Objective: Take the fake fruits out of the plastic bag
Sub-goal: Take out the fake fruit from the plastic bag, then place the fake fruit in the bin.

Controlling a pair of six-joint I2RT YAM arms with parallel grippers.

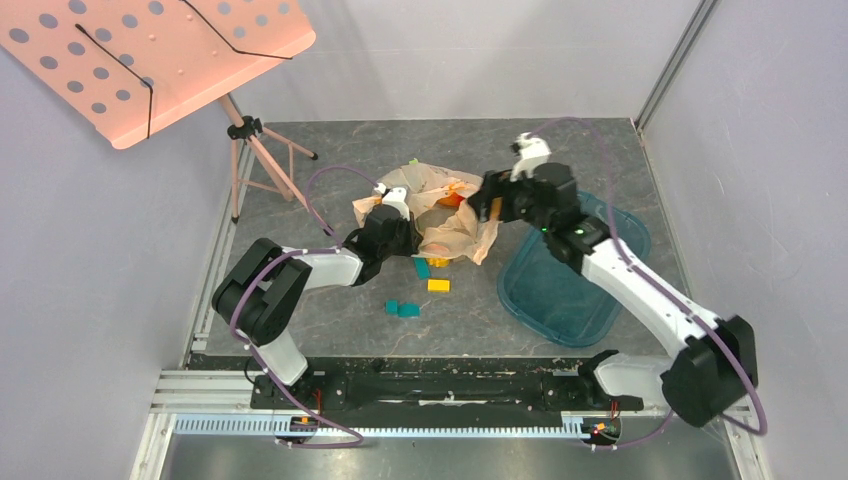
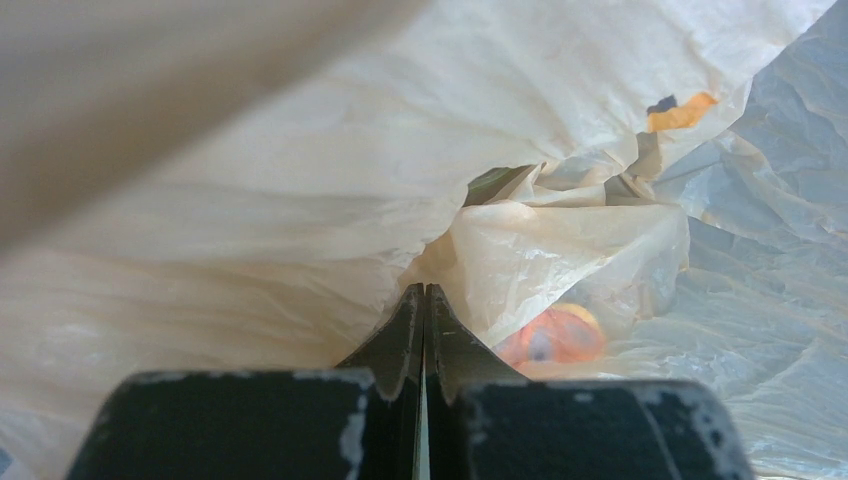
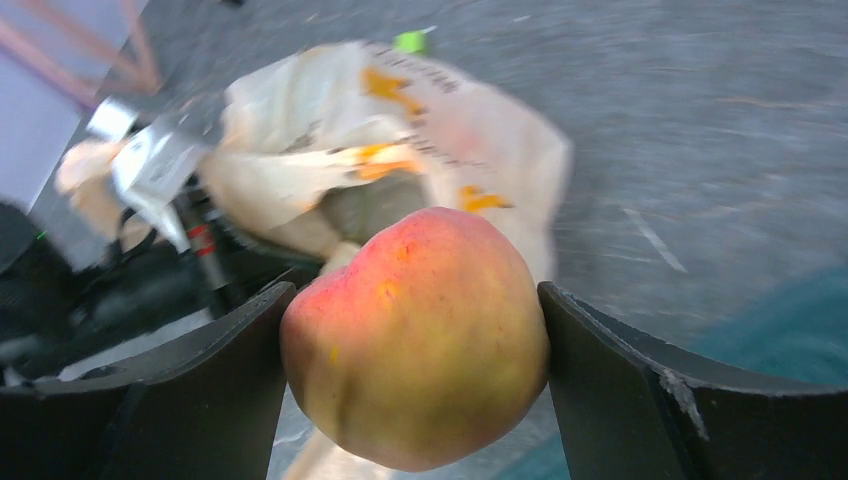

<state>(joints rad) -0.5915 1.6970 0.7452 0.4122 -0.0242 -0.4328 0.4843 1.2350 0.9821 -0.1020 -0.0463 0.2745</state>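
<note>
The right gripper [image 3: 415,300] is clamped on a glossy orange-red oval toy fruit fading to yellow [image 3: 415,345], one finger on each flank. It holds the fruit in the air just beside the right edge of the crinkly translucent peach-beige plastic bag [image 1: 465,235], outside the bag's mouth. The left gripper [image 2: 424,297] is clenched tight with its tips buried in a fold on the bag's left side, apparently pinning the film. Deeper in the bag a dark greenish patch [image 2: 495,183] shows between the folds; whether it is a second fruit cannot be told. Judgement: one fruit is extracted but not yet set down, and no other fruit is seen outside the bag, so further extraction likely remains. A teal transparent tray [image 1: 555,290] lies just right of the bag, and small coloured blocks [image 1: 438,285] lie at the bag's near side.
</note>
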